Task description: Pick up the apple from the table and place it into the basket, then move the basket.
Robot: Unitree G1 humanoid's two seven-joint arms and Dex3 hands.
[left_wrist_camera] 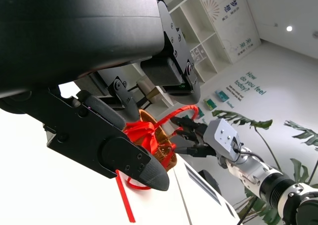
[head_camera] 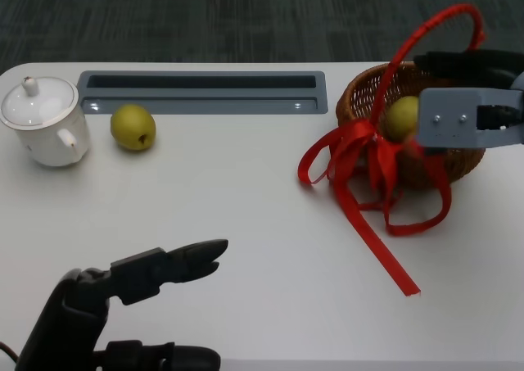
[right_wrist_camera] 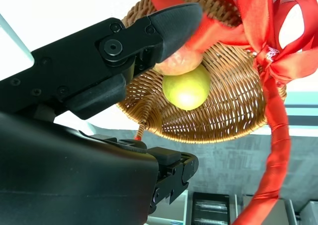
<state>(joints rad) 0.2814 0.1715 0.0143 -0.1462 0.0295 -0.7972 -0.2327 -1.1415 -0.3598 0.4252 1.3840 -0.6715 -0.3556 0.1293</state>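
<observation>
The wicker basket [head_camera: 358, 92] with a red handle [head_camera: 426, 31] and red ribbon stands at the table's far right. In the right wrist view a reddish apple [right_wrist_camera: 178, 64] lies inside the basket [right_wrist_camera: 233, 111] against a yellow-green fruit [right_wrist_camera: 186, 88], partly hidden by a fingertip [right_wrist_camera: 171, 21]. My right hand [head_camera: 471, 109] hovers over the basket, fingers spread and gripping nothing. The left wrist view shows that hand [left_wrist_camera: 196, 135] beside the handle. My left hand [head_camera: 139, 301] is raised at the near left, fingers apart, holding nothing.
A second yellow-green fruit [head_camera: 133, 126] lies at the far left beside a white lidded teapot [head_camera: 45, 121]. A grey slotted tray [head_camera: 203, 91] runs along the table's far edge. A loose ribbon tail [head_camera: 385, 256] trails toward the table's middle.
</observation>
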